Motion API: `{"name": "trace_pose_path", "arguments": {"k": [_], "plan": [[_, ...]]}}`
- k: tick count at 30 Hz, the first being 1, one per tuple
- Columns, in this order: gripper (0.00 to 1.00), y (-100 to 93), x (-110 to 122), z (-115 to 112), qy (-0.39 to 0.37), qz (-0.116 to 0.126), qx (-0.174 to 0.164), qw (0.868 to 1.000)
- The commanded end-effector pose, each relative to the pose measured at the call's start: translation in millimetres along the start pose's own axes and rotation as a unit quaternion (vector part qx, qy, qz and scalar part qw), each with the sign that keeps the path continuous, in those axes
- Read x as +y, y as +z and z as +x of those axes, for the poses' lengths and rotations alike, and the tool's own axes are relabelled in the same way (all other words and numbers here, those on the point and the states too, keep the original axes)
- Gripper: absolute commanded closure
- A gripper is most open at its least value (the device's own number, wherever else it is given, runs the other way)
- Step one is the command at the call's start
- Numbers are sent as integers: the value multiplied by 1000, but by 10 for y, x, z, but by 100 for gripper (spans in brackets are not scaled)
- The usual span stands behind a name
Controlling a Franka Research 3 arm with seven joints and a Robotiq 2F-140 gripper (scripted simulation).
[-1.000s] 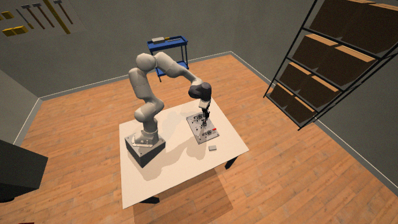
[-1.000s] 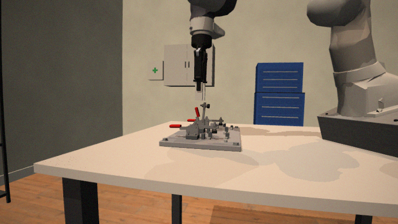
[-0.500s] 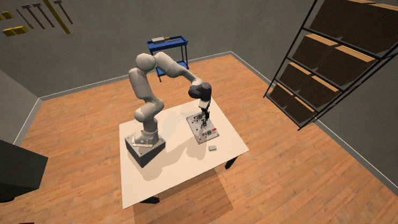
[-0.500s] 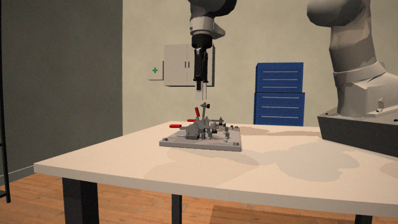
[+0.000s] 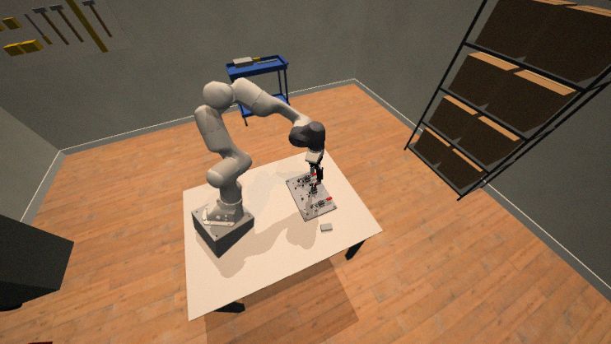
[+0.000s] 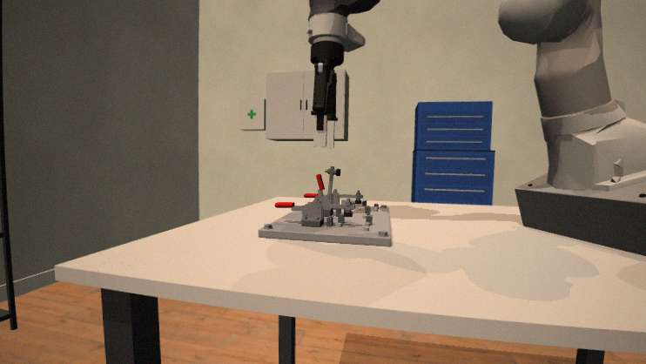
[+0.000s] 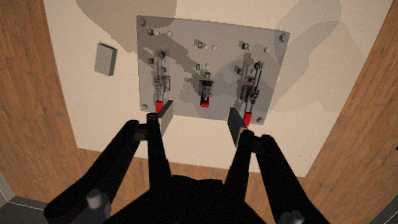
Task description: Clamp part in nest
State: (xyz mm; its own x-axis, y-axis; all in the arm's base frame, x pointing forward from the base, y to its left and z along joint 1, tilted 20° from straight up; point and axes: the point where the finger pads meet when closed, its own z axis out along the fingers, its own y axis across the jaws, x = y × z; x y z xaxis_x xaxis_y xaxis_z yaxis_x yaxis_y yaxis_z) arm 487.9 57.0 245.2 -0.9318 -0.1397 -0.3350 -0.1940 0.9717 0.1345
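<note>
The grey fixture plate (image 5: 299, 198) (image 6: 325, 237) (image 7: 180, 30) lies on the table (image 5: 264, 256) (image 6: 225, 252) (image 7: 75, 90) and carries three nests with red-handled clamps. The middle clamp (image 6: 325, 183) (image 7: 205, 92) stands open, its handle and bar raised. The left clamp (image 7: 163, 85) and the right clamp (image 7: 250, 90) lie down flat. All three nests are empty. The grey part (image 5: 326, 227) (image 7: 105, 59) lies flat on the table beside the plate; it does not show in the exterior view. My gripper (image 5: 315, 181) (image 6: 324, 142) (image 7: 201, 112) is open and empty, well above the clamp side of the plate.
The robot base (image 5: 222, 226) (image 6: 582, 212) stands on the table's other side. The table edge runs close behind the clamp handles in the wrist view. A blue cart (image 5: 256, 63), a shelf rack (image 5: 513, 85) and a blue drawer cabinet (image 6: 452, 149) stand off the table.
</note>
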Motion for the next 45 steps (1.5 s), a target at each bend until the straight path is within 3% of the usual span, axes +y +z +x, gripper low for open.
{"name": "trace_pose_path", "arguments": {"k": [1, 15, 24, 30, 39, 41, 45], "plan": [[42, -107, 41, 48, -2, -6, 9, 1000], [42, -188, 26, 48, -2, -6, 9, 1000], [42, -186, -121, 71, -2, -6, 9, 1000], [42, -184, -422, 116, -2, -6, 9, 1000], [42, -177, -1153, 226, -2, -6, 9, 1000], [42, -177, -1153, 226, -2, -6, 9, 1000], [42, -174, -1495, 278, -2, -6, 9, 1000]]}}
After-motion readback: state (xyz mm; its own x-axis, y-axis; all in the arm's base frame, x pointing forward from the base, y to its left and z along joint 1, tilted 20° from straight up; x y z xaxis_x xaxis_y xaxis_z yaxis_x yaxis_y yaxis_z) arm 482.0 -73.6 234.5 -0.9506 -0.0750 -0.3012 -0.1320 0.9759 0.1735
